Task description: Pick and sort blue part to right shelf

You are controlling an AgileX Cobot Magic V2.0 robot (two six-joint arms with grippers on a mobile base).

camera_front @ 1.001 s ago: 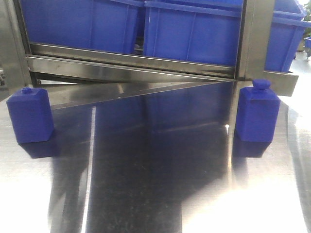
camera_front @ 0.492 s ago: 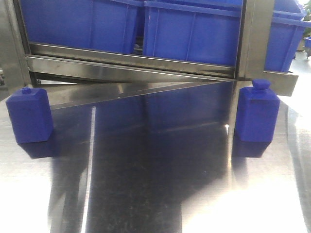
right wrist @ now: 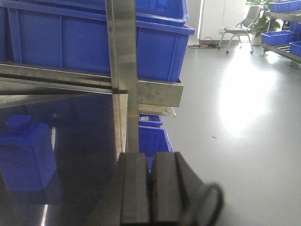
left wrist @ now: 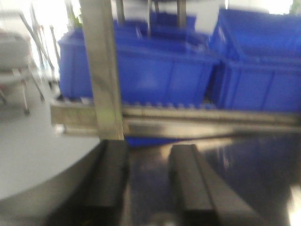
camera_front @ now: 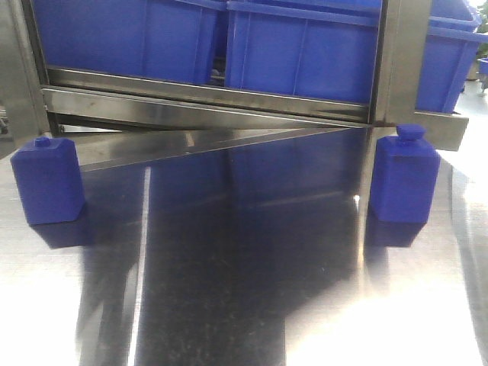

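Two blue parts shaped like squat bottles stand on the steel table: one at the left (camera_front: 47,181), one at the right (camera_front: 404,177) in front of a rack post. The right one also shows at the left of the right wrist view as a blue part (right wrist: 26,153). Behind them runs the right shelf (camera_front: 213,95), a steel rack whose front rail carries large blue bins (camera_front: 305,53). My left gripper (left wrist: 148,148) is open and empty, facing the rack's rail (left wrist: 188,120); that view is blurred. My right gripper (right wrist: 150,157) is shut and empty, beside the post (right wrist: 123,70). Neither gripper appears in the front view.
The rack's upright post (camera_front: 398,61) stands just behind the right blue part. Right of the table edge lies grey floor (right wrist: 235,117), with a lower blue bin (right wrist: 153,139) under the rack, a chair (right wrist: 240,28) and another shelf of blue bins (right wrist: 282,23) far off.
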